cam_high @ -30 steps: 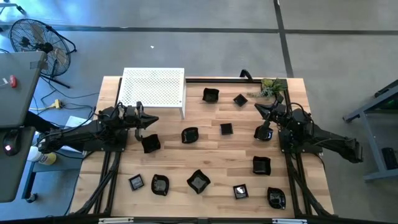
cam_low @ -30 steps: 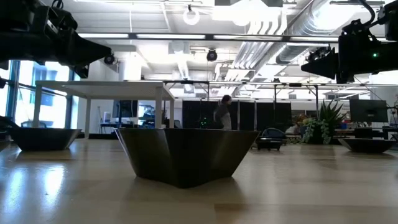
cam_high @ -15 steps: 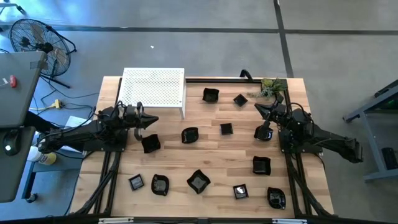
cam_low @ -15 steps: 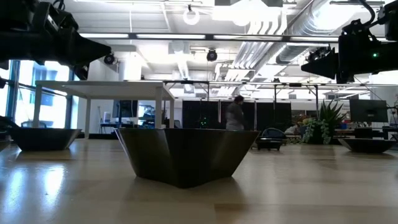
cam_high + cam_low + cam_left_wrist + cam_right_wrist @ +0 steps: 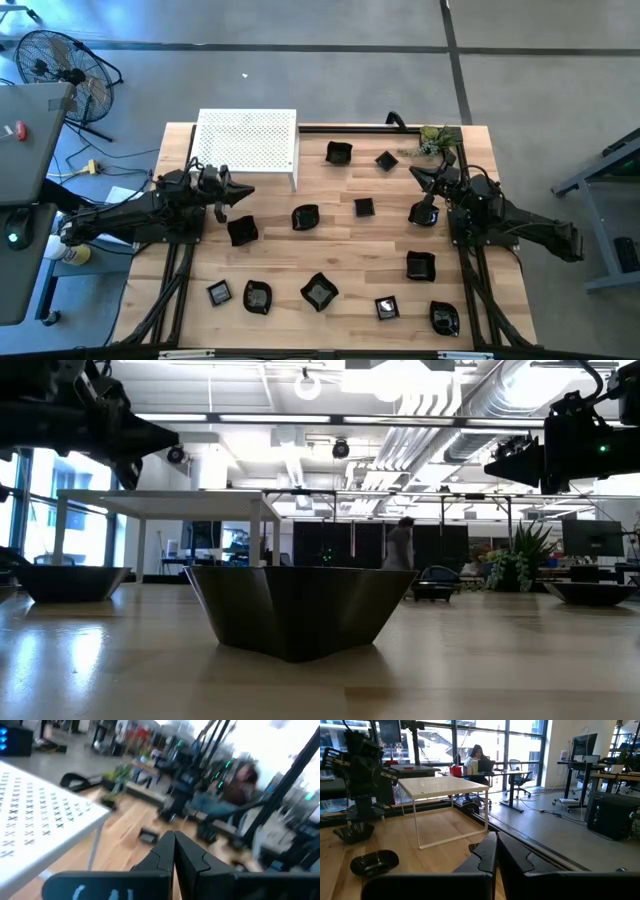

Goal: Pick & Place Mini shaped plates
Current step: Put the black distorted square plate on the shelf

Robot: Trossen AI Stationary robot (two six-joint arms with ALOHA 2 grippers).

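About a dozen small glossy black plates rest flat on the wooden table (image 5: 330,250), among them one (image 5: 242,231) near my left gripper and one (image 5: 423,213) near my right. In the low view an angular plate (image 5: 300,610) stands closest. My left gripper (image 5: 250,190) is shut and empty. It hovers in front of the white perforated stand (image 5: 247,140) and shows again in its own view (image 5: 174,840). My right gripper (image 5: 412,170) is also shut and empty. It hovers near the green sprig (image 5: 437,138); in its own view the right gripper (image 5: 496,837) holds nothing.
The white stand sits on thin legs at the far left corner. Plates lie scattered over the middle and along the near edge (image 5: 319,291). A black rail (image 5: 380,127) runs along the far edge. A person (image 5: 402,545) is in the room behind.
My left gripper has turned slightly, staying shut. In the low view a person in the background has walked to the right. The plates have not moved.
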